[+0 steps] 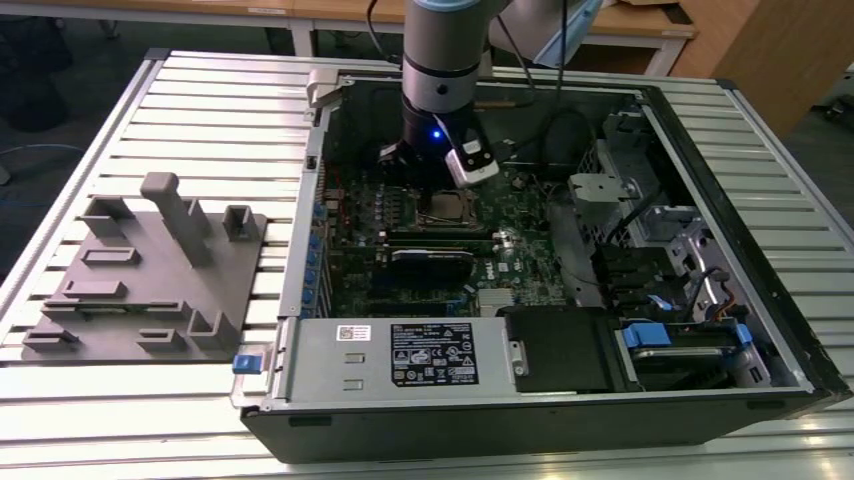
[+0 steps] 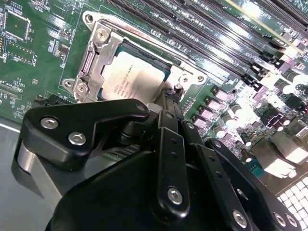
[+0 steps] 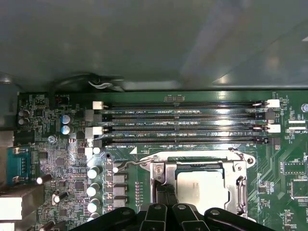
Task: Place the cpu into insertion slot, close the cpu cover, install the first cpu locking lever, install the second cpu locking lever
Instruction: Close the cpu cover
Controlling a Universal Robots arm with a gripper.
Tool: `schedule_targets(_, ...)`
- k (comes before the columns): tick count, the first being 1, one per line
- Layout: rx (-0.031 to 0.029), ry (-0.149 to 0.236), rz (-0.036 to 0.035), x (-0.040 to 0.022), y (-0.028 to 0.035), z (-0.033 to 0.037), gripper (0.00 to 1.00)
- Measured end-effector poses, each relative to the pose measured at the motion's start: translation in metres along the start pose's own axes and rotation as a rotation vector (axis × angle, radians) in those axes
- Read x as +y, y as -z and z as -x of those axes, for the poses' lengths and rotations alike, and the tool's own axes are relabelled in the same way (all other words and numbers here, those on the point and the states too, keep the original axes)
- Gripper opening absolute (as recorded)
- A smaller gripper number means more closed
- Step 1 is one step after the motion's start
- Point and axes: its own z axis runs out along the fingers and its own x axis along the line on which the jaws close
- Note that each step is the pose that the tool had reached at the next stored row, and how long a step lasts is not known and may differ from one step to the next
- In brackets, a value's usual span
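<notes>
An open computer case (image 1: 318,395) lies on a slatted metal table (image 1: 200,100), with a grey fixture block (image 1: 147,290) at the frame's left. The case walls hem in the green board (image 1: 523,242). The chip (image 2: 129,77) sits in its socket (image 3: 197,167) under the metal cover frame (image 2: 96,55). The gripper (image 2: 169,98) stands at the socket's edge, and it is shut on nothing.

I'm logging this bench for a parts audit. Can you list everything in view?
cpu: one, silvery, under the cover
cover: one, silver, lying over the cpu
memory slots: four, black, beside the cover
motherboard: one, green, inside the case
power supply: one, silver, in the case
case: one, black, open, on the table
fixture: one, grey, at the exterior view's left of the case
table: one, silver, slatted
arm: one, grey, reaching into the case
claw: one, black, at the cover's edge
</notes>
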Motion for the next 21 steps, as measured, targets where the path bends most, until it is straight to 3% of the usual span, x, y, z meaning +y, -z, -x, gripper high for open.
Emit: schedule_targets(21, -0.002, 0.0, -0.0002, -0.0001, -0.0033, -0.0005, 0.11)
